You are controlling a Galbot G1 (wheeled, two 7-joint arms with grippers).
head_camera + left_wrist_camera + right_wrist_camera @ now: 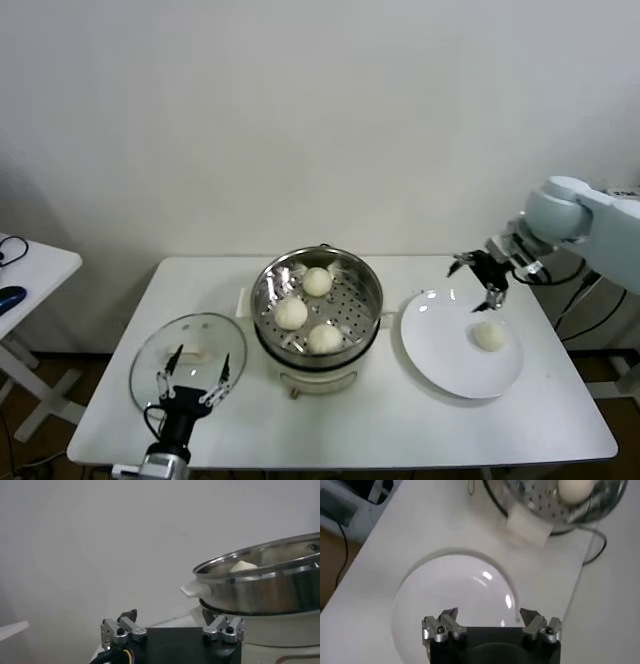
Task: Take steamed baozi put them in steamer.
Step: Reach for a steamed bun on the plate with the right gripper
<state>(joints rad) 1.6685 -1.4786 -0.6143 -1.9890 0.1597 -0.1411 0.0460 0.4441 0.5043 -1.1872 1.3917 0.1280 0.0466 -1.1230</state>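
right fingers (478,277) apart above plate (440,360), baozi (489,335) beside

The steamer (317,312) — a round, shiny steel pot on a white base with side handles — stands upright near the middle of the table. Its perforated tray holds three steamed baozi (291,313), smooth cream-white domes: one at the back, one on the left, one at the front. A fourth bun (489,335) lies apart — on the white plate (445,350) toward the table's right edge.
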